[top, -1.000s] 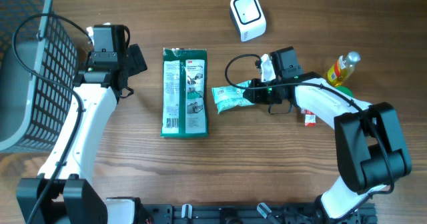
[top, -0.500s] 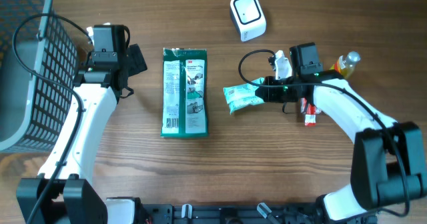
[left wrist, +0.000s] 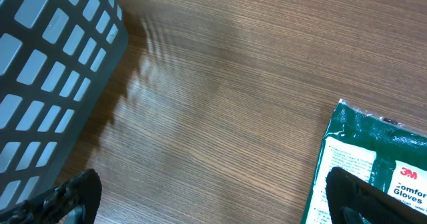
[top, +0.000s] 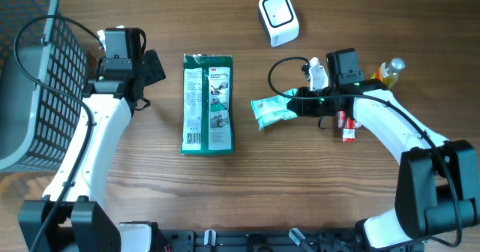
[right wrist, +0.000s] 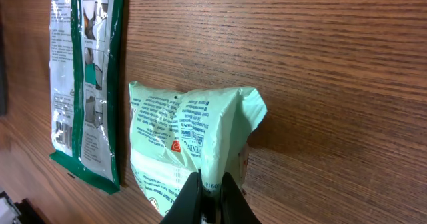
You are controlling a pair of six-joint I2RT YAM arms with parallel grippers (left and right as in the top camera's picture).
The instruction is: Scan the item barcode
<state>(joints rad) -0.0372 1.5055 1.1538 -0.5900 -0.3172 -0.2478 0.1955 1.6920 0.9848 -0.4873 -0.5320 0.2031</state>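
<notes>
Right arm [top: 382, 121] reaching in from the right edge of the worktop [top: 247, 199], elbow bent, forearm running leftward toward the middle. Right end effector [top: 292, 107] closed tight, pinching the light green packet [top: 271, 111] by its right end. Packet held just right of the worktop's middle, well short of the white scanner [top: 278, 17] near the back edge and close beside the green glove pack [top: 208, 104] lying flat at the middle. Lifted off the wood.

Left arm [top: 94, 139] stretched from the front edge up the left side, ending beside the grey basket [top: 30, 79] at the back left corner. Left end effector [left wrist: 210, 197] spread wide, gripping nothing.

Only from overhead: the scanner, plus a yellow bottle [top: 384, 76] and a red-and-white tube [top: 346, 128] toward the right edge, by the right wrist.

Only from the right wrist: small print across the packet's face, a crumpled upper corner, thin fingertips [right wrist: 187, 207] biting its lower edge; no telling whether a barcode faces up.

Only from the left wrist: the basket's lattice wall at upper left, the glove pack's corner with its logo at lower right, a dark fingertip [left wrist: 63, 201] in each lower corner.
</notes>
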